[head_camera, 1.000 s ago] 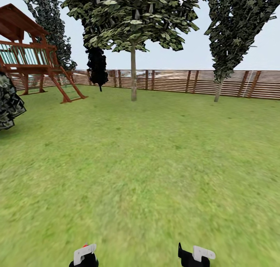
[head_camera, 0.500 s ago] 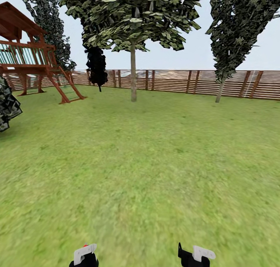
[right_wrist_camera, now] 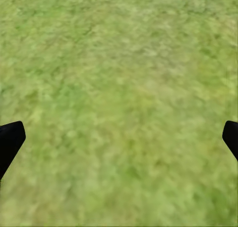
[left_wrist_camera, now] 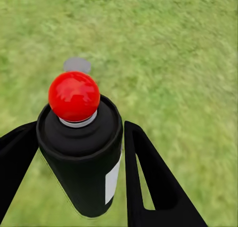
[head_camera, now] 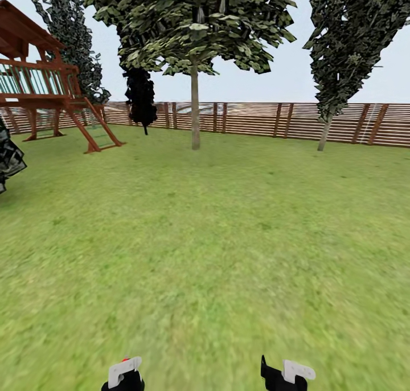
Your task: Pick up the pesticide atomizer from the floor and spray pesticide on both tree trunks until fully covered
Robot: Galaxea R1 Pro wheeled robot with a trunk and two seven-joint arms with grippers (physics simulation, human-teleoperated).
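Note:
I hold the pesticide atomizer, seen as a black can with a red ball cap and a white label, upright between my left gripper's black fingers. In the head view its red tip peeks above the left gripper at the bottom edge. My right gripper is open over bare grass, and it also sits low in the head view. Far ahead stands a tree with a broad mottled green crown. Its straight grey-brown trunk rises from the lawn in front of the fence.
A brown slatted fence closes the far side of the lawn. A red-brown wooden play tower stands at the far left. A narrow dark tree rises at the right, a near-black conifer left of the trunk, and a bush at the left edge.
The whole head view has shifted: the play tower and bush slid left and the right tree moved slightly right, so the camera moved. Both grippers keep their place in the picture.

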